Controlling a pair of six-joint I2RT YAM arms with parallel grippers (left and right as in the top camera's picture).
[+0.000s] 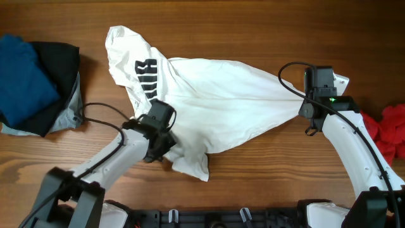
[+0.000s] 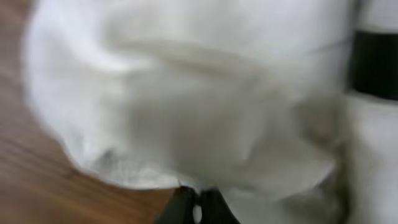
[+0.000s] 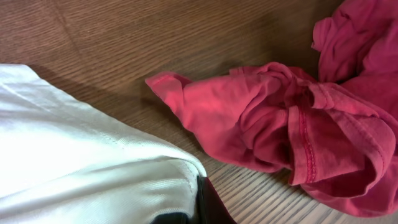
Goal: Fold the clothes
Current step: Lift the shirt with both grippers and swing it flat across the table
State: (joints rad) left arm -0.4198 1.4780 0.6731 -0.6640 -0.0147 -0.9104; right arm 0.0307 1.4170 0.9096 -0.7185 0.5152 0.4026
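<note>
A white T-shirt (image 1: 215, 95) with black lettering lies crumpled across the middle of the wooden table. My left gripper (image 1: 166, 144) is shut on its lower left hem; in the left wrist view the white cloth (image 2: 205, 93) fills the frame above the closed fingers (image 2: 198, 208). My right gripper (image 1: 311, 101) is shut on the shirt's right end, and the cloth is stretched between the two. In the right wrist view the white hem (image 3: 93, 168) is pinched by the dark finger (image 3: 208, 202).
A pile of blue, black and grey clothes (image 1: 35, 82) lies at the left edge. A red garment (image 1: 389, 130) lies at the right edge, close to my right gripper, and shows in the right wrist view (image 3: 292, 130).
</note>
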